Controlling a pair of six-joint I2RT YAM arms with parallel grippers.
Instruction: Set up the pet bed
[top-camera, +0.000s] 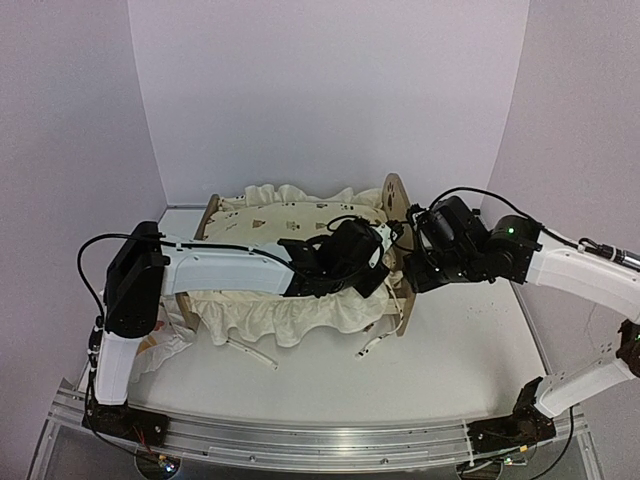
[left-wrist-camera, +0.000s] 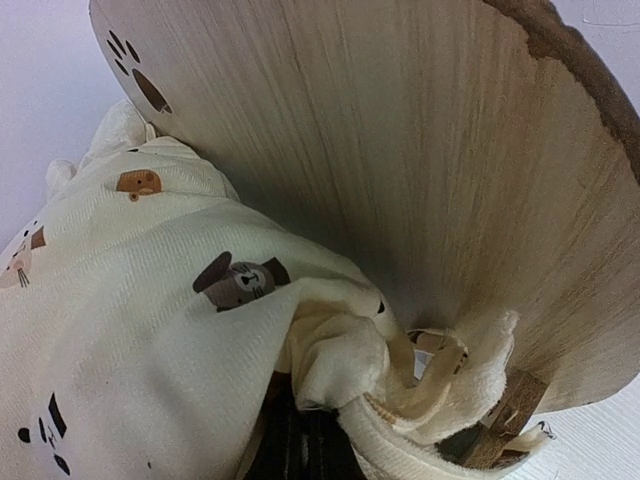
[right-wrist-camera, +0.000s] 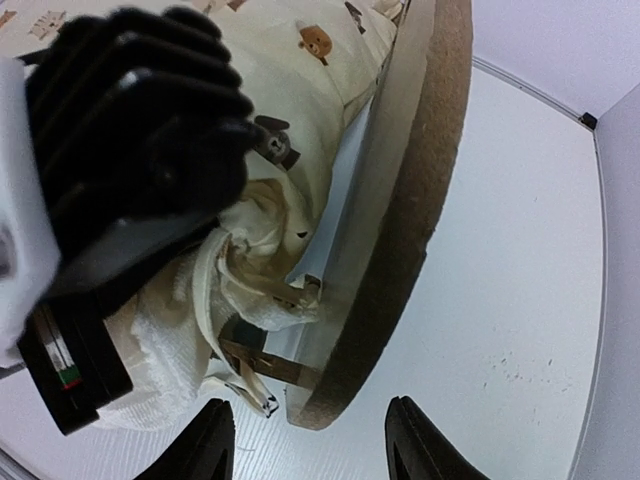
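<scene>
The right gripper hangs open beside the pet bed headboard. Just beside that headboard, the left gripper is clamped on the ruffled cushion's bunched corner.

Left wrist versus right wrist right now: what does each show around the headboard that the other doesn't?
Only the left wrist: the headboard's broad wood face and its paw-print cutout.
Only the right wrist: the left gripper seen from outside, shut in bunched cloth; the right gripper, open and empty; and bare table beyond the board, which is seen edge-on.
Both: the animal-print cushion lying against the headboard, its corner bunched at the board's lower end.
</scene>
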